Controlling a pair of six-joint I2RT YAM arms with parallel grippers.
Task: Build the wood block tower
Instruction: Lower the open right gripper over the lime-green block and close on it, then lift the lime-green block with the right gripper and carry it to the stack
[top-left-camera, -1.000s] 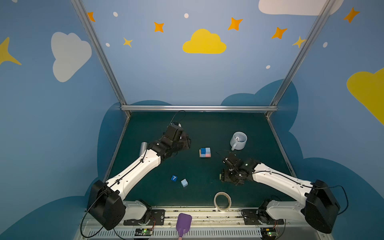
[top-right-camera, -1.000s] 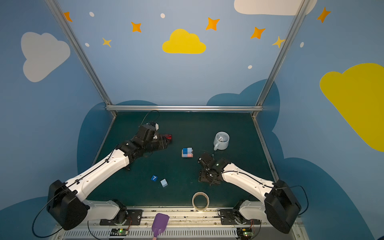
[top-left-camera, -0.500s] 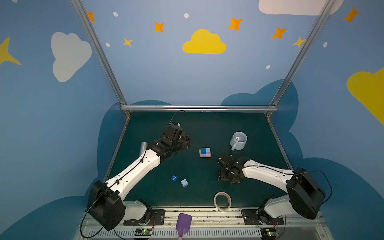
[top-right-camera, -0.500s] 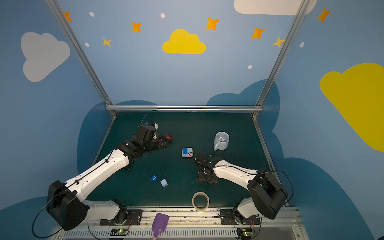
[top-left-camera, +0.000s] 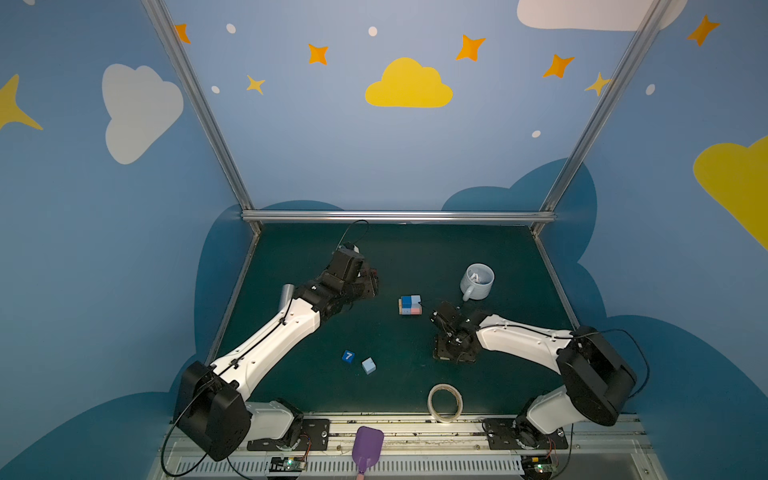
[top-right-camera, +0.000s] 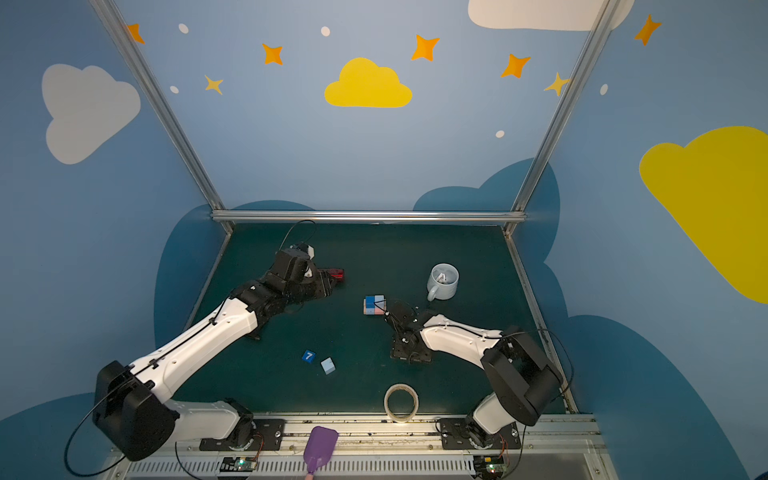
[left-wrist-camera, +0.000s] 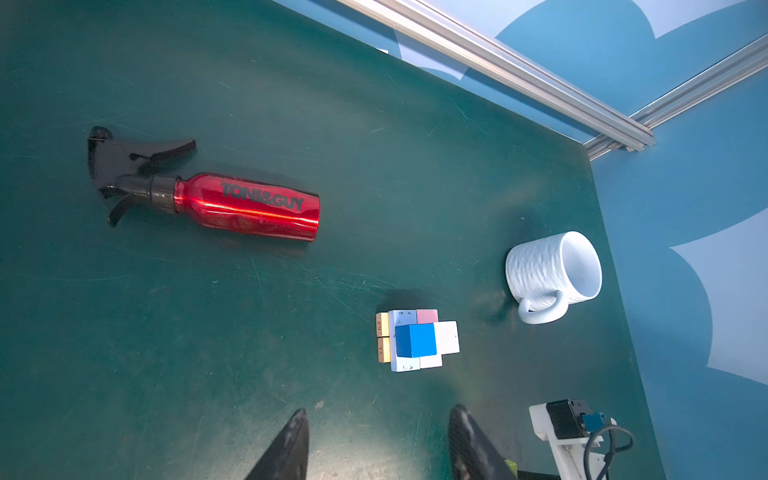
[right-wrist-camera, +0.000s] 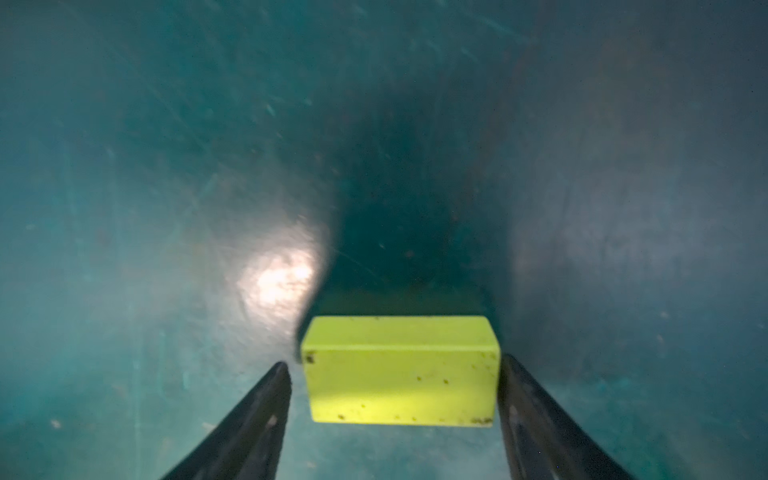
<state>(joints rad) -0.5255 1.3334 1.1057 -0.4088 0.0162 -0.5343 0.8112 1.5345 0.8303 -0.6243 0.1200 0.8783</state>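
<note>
Block tower (left-wrist-camera: 415, 340) stands on the desk (left-wrist-camera: 208, 332); right jaws straddle the yellow-green block (right-wrist-camera: 401, 374), open, not yet clamped; left jaws gape empty.

Three blue walls (top-left-camera: 374, 158) enclose the cell. They carry yellow clouds (top-left-camera: 409, 85), white clouds (top-left-camera: 139, 110), orange stars (top-left-camera: 471, 47) and white dots. Dark-blue cloud shapes (top-right-camera: 478, 195) run along the wall base. Two aluminium posts (top-left-camera: 195, 104) rise from the rear corners; a crossbar (top-left-camera: 399, 216) joins them at table level. The table (top-left-camera: 415, 249) is dark green and scratched. A metal rail (top-left-camera: 415, 428) and a slotted duct (top-left-camera: 415, 465) line its front edge. A light patch (right-wrist-camera: 284, 278) shows on the table in the right wrist view.
</note>
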